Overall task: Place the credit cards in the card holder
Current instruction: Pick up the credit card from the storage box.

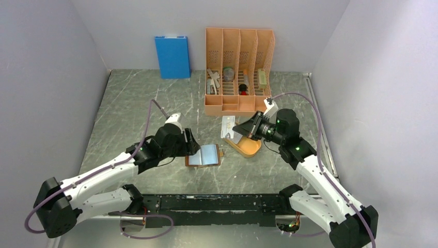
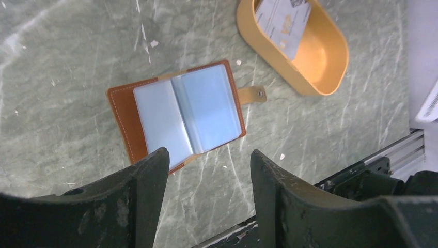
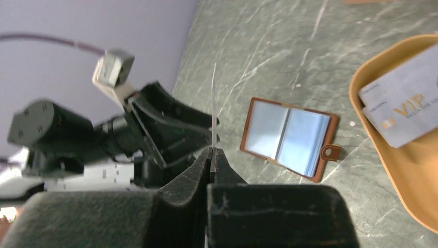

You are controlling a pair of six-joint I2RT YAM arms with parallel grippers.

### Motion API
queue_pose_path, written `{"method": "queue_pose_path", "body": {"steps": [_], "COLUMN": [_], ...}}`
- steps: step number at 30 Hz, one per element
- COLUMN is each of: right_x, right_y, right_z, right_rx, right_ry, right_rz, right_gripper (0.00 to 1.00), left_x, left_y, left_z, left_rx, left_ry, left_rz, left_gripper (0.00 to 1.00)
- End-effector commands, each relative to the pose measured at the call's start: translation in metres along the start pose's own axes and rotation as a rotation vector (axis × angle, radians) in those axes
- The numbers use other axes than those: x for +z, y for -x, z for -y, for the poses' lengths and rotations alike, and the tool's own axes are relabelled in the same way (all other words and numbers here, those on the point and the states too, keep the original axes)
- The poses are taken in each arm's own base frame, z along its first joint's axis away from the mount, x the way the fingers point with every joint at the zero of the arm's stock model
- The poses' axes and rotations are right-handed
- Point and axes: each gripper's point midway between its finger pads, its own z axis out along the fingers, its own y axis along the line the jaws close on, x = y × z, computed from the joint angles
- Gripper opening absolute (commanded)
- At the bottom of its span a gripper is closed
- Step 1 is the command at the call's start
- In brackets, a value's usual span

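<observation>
Left of your right gripper (image 3: pixel 212 151), which pinches a card (image 3: pixel 213 103) edge-up, the holder (image 3: pixel 288 137) lies open and flat; your left gripper (image 2: pixel 209 155), jaws apart, hovers nearer it.

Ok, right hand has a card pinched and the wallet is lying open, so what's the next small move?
Probably carry the right hand across and down to the wallet, lining the card up with a sleeve. The card stands edge-up in that shut hand, apart from the wallet, which lies open, sleeves up. The left hand hovers open beside it, holding nothing.
</observation>
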Motion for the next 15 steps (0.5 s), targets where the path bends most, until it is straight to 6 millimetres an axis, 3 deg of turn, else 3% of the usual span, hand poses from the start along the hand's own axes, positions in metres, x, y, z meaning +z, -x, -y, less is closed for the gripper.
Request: {"method": "queue_pose_path", "body": {"steps": [1, 6, 11, 15], "right_x": [-0.010, 0.000, 0.023, 0.041], "right_y": [-0.028, -0.046, -0.072, -0.092], "right_z": [-0.018, -0.007, -0.004, 0.004], "right_rx": [-0.167, -0.174, -0.174, -0.143], "right_ry": [0.170, 0.145, 0.116, 0.071], "right_rz": [-0.147, -0.206, -0.252, -0.278], "right_gripper": [0.00, 0.00, 0.00, 0.00], "left_x": [-0.017, -0.018, -0.010, -0.008], "left_y": [0.016, 0.010, -0.007, -0.009], "left_z": [-0.001, -0.006, -0.012, -0.008], "left_rx": [0.002, 0.003, -0.017, -0.027], "left_ry": [0.021, 0.009, 0.005, -0.022], "left_rz": [0.051, 0.051, 0.010, 0.010], "left_gripper": [0.64, 0.62, 0.60, 0.59]}}
